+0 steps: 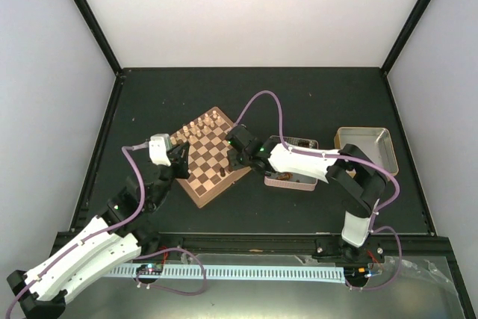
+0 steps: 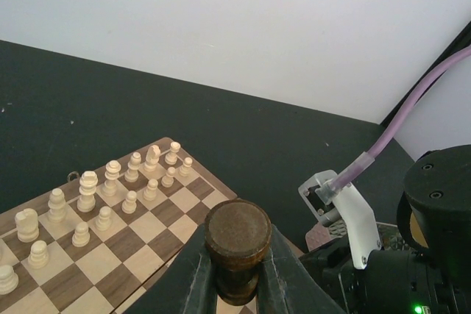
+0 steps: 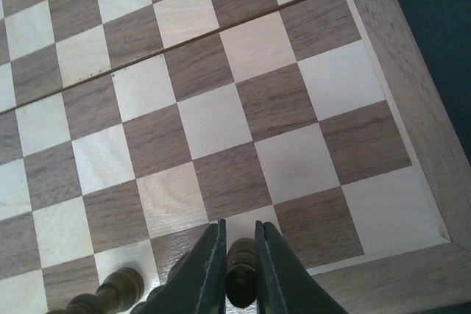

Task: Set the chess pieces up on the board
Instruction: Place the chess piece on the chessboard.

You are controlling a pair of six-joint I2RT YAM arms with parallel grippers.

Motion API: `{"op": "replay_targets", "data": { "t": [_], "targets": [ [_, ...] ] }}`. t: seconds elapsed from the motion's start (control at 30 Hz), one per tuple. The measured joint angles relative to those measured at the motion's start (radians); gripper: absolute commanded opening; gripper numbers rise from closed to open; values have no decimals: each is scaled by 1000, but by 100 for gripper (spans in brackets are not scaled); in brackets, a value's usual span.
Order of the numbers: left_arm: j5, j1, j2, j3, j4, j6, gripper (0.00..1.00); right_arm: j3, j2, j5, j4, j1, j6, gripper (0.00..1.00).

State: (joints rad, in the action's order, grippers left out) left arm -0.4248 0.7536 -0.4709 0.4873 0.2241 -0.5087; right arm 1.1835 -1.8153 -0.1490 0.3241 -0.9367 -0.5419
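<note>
Pinching a dark piece [image 2: 237,233], left end effector [image 2: 237,259] hung by the board [image 1: 205,184]; right end effector [image 3: 239,237] was releasing another piece [image 3: 241,277].

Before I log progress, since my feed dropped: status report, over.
Left end effector shut on dark piece, by board. Right end effector releasing second dark piece, edge row. Neighbouring dark pieces close.

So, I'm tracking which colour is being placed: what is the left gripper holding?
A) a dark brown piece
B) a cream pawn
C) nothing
A: the left gripper is shut on a dark brown piece, while the cream pieces stand on the board.
</note>
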Motion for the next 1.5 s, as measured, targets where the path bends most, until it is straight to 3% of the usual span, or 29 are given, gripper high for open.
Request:
{"op": "replay_targets", "data": {
  "t": [0.3, 0.53, 0.77, 1.07, 1.5],
  "targets": [
    [6, -2, 0, 0, -1, 0, 7, 5, 21, -1, 55, 0, -16, 37],
    [79, -2, -41, 0, -23, 18, 7, 32, 184, 4, 106, 12, -52, 52],
    [284, -3, -168, 8, -98, 95, 6, 35, 408, 237, 120, 125, -15, 62],
    [644, -5, -443, 150, -205, 249, 4, 35, 553, 520, 218, 162, 93, 63],
    [887, -6, -587, 235, -282, 437, 5, 19, 616, 544, 315, 162, 118, 45]
  ]
}}
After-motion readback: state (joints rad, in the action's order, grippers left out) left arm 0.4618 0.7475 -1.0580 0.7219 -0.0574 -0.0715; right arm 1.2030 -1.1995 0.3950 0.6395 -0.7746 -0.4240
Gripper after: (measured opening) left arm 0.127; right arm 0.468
